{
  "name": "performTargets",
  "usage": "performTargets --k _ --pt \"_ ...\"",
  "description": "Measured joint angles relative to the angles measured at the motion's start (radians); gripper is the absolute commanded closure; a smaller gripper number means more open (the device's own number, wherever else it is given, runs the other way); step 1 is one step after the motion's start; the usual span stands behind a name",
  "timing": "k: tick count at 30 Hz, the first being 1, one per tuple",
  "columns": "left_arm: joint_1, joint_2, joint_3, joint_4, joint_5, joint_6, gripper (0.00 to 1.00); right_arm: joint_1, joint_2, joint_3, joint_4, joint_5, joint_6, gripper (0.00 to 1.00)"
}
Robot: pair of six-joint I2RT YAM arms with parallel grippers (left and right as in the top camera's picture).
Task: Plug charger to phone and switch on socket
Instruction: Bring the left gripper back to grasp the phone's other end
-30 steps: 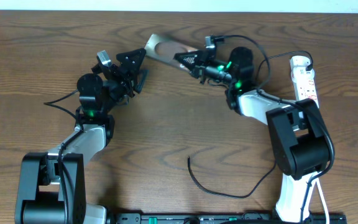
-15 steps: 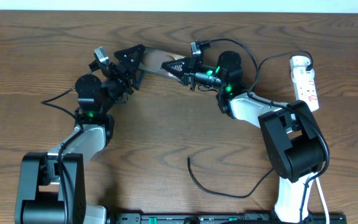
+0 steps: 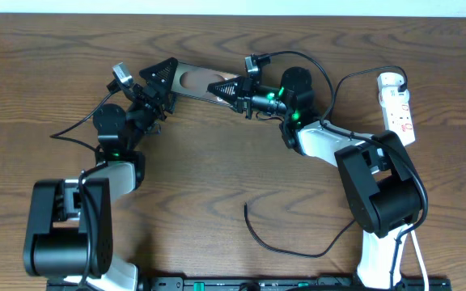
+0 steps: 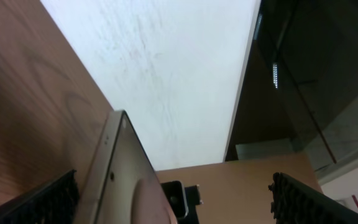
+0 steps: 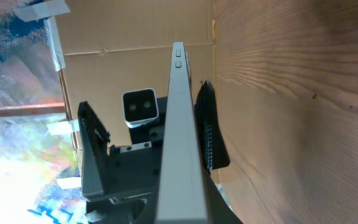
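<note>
Above the worktop (image 3: 217, 162), the slim silver-grey rectangular phone (image 3: 192, 81) was gripped by the right jaws, its long axis pointed into the released left jaws.

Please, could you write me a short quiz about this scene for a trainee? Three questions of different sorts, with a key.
1. Missing word: the left pincer stands ___ around one end of the phone.
2. Which pincer is shut on the phone? A. the left pincer B. the right pincer C. neither
3. True or false: the charger is plugged into the phone.
Key: 1 open; 2 B; 3 false.
</note>
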Motion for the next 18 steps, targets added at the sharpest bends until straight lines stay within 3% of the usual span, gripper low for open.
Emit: performTargets --k 18 --pt "0.000 0.049 -0.001 0.127 -0.005 -0.076 0.04 0.015 0.000 0.000 -0.007 -0.006 0.000 0.99"
